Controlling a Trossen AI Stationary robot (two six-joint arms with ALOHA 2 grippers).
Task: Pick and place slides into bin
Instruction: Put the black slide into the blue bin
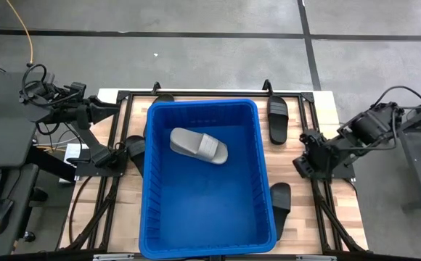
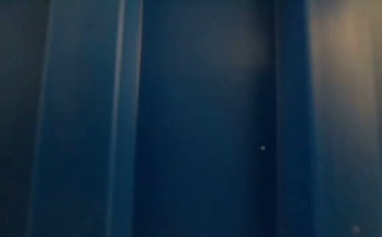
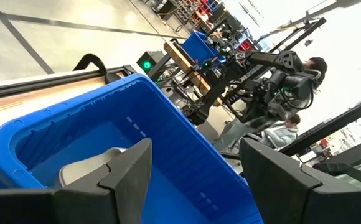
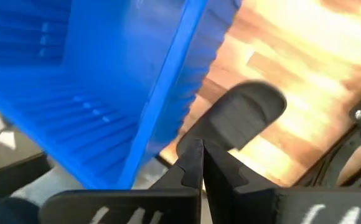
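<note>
With the right gripper (image 4: 200,163) pinched together on nothing and a black slide (image 4: 243,118) lying on the table just ahead of its tips, hard against the bin (image 4: 168,93) wall (one grey slide (image 1: 198,146) lies inside), a strike on the rim is risked.

We see a wooden table (image 1: 345,206) carrying a big blue bin (image 1: 263,174) at its middle. Black slides lie directly on the boards: one (image 1: 278,119) near the bin's far right corner, one (image 1: 280,201) touching its right wall, another (image 1: 135,151) against its left wall.
</note>
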